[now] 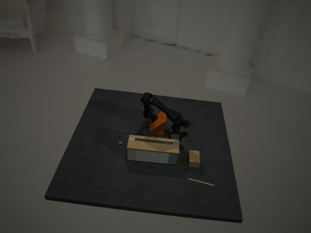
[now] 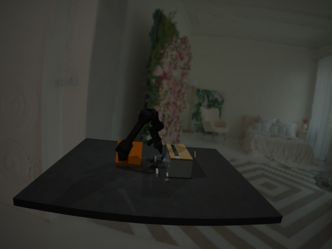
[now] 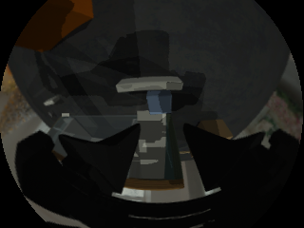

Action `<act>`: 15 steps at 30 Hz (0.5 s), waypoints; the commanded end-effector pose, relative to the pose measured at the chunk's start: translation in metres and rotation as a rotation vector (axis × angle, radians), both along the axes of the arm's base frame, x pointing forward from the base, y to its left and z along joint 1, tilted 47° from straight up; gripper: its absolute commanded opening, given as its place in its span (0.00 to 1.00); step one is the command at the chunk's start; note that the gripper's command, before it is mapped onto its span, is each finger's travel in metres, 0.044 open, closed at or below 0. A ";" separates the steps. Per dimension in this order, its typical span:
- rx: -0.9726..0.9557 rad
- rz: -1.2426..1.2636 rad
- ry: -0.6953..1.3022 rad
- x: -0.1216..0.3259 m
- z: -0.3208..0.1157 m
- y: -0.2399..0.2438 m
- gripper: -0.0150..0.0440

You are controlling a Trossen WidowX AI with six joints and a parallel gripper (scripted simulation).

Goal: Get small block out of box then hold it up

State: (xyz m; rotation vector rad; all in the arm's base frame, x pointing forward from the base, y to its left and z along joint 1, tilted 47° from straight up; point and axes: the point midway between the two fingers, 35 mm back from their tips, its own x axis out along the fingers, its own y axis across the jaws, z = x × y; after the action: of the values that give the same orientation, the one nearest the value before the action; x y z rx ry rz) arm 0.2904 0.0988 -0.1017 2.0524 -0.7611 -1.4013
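Observation:
The wood-topped box (image 1: 153,146) (image 2: 180,167) stands upright on the dark table (image 1: 100,183) (image 2: 80,195). A small blue block (image 2: 158,157) (image 3: 159,102) is outside the box on the arm's side, near its teal end. In the wrist view the block sits between a pale bar (image 3: 149,85) and the end of a pale strip that leads from the box. Whether it touches the table itself is unclear. My gripper (image 1: 175,138) (image 3: 162,127) is open and empty, pointing down beside the box's teal end. The block shows just beyond its fingertips in the wrist view.
An orange wedge-shaped object (image 1: 159,124) (image 2: 135,153) stands behind the box, near the arm. A wooden block (image 1: 194,158) stands beyond the box's teal end, with a thin stick (image 1: 200,182) farther forward. A tiny grey cube (image 1: 120,143) (image 2: 166,180) lies past the opposite end.

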 end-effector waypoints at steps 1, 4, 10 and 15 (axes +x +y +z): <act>-0.016 0.003 0.014 -0.004 -0.008 -0.010 0.74; -0.017 0.003 0.014 -0.004 -0.011 -0.013 0.74; -0.018 0.004 0.014 -0.005 -0.018 -0.020 0.74; -0.019 0.005 0.014 -0.006 -0.023 -0.026 0.74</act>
State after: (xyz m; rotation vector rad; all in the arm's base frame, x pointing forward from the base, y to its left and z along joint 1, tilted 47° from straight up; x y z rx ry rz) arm 0.2893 0.0814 -0.1184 2.0516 -0.7595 -1.3982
